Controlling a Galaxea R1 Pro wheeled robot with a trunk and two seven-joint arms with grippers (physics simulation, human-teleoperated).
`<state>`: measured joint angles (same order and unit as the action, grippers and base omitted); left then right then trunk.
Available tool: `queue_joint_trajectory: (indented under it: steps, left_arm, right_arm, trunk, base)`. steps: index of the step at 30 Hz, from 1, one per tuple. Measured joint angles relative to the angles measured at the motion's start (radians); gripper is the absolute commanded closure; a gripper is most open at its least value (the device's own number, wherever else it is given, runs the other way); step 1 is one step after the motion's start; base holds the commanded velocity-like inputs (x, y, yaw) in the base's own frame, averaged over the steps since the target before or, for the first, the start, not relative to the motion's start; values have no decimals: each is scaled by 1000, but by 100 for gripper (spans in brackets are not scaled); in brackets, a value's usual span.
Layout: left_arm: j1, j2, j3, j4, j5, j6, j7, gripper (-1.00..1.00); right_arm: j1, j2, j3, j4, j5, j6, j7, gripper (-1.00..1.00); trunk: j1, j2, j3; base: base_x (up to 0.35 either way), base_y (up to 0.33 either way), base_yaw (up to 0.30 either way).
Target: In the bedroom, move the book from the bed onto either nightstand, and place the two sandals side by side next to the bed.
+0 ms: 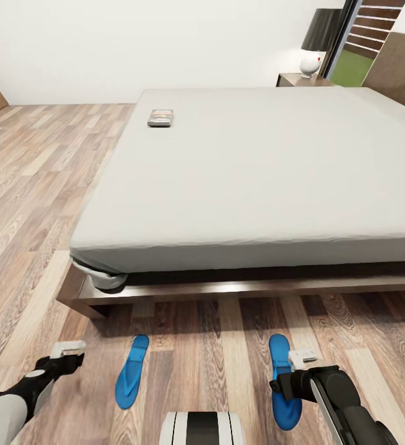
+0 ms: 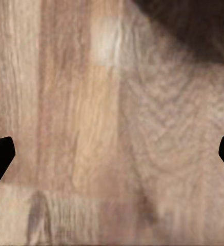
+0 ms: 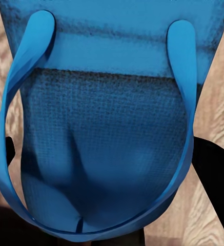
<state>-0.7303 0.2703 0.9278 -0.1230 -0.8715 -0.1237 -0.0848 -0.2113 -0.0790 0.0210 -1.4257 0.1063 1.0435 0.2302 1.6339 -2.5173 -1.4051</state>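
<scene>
The book point(image 1: 160, 117) lies near the far left corner of the bed point(image 1: 258, 179). Two blue sandals are in front of the bed frame, well apart: the left sandal point(image 1: 132, 371) on the wood floor and the right sandal point(image 1: 284, 386) held up off it. My right gripper point(image 1: 284, 389) holds the right sandal off the floor. In the right wrist view that sandal point(image 3: 106, 128) is gripped between the fingers of the right gripper point(image 3: 109, 169), with dark fingertips point(image 3: 214, 174) at its sides. My left gripper point(image 1: 63, 364) hovers left of the left sandal. In the left wrist view the left gripper point(image 2: 112, 159) is open over bare floor.
A nightstand point(image 1: 296, 79) with a white-based, dark-shaded lamp point(image 1: 312, 59) stands beyond the bed's far side. The bed's wooden platform frame point(image 1: 227, 289) juts out low just ahead of the sandals. My base point(image 1: 202, 429) shows at the bottom edge.
</scene>
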Motion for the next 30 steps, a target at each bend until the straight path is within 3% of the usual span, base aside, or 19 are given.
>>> queue_joint_trajectory:
  steps: [1, 2, 5, 6, 8, 10, 13, 14, 19, 30]
  left_arm:
    - [1, 23, 0, 0, 9, 0, -5, -100]
    - [3, 65, 0, -1, 21, 2, -16, -100]
    - [6, 127, -1, -1, 32, 4, -28, -100]
    - [12, 164, 0, -1, 36, 4, -32, -100]
    - [22, 206, -1, -1, 39, 5, -35, -100]
    - [40, 290, 0, -1, 42, 5, -34, -100]
    - [47, 336, 0, -1, 43, 8, -29, -100]
    - [49, 363, 1, -2, 43, 13, -21, -100]
    - [66, 414, 0, -2, 43, 25, 50, -100]
    - [129, 432, -1, -4, 48, 23, 246, -100]
  right_arm:
    - [0, 0, 0, 0, 0, 0, 0, 100]
    - [0, 0, 0, 0, 0, 0, -1, 100]
    - [0, 0, -1, 0, 0, 0, -1, 100]
    - [-1, -1, -1, 0, 1, 0, -1, 100]
    - [-1, -1, -1, 0, 0, 0, -1, 100]
    - [-1, -7, -3, 1, 3, 0, -1, 100]
    - [-1, -23, -5, 1, 4, 0, -1, 100]
    - [-2, -34, -7, 2, 6, -1, 0, 100]
    - [-5, -50, -5, 17, -1, 0, 4, 100]
    - [-10, -54, -1, 102, 1, 0, -1, 100]
  trunk:
    - [0, 0, 0]
    - [0, 0, 0]
    - [0, 0, 0]
    - [0, 0, 0]
    - [0, 0, 0]
    - [0, 0, 0]
    - [0, 0, 0]
    - [0, 0, 0]
    - [0, 0, 0]
    - [0, 0, 0]
  base:
    - [0, 0, 0]
    - [0, 0, 0]
    - [0, 0, 0]
    - [0, 0, 0]
    - [0, 0, 0]
    - [0, 0, 0]
    - [0, 0, 0]
    - [0, 0, 0]
    - [0, 0, 0]
    - [0, 0, 0]
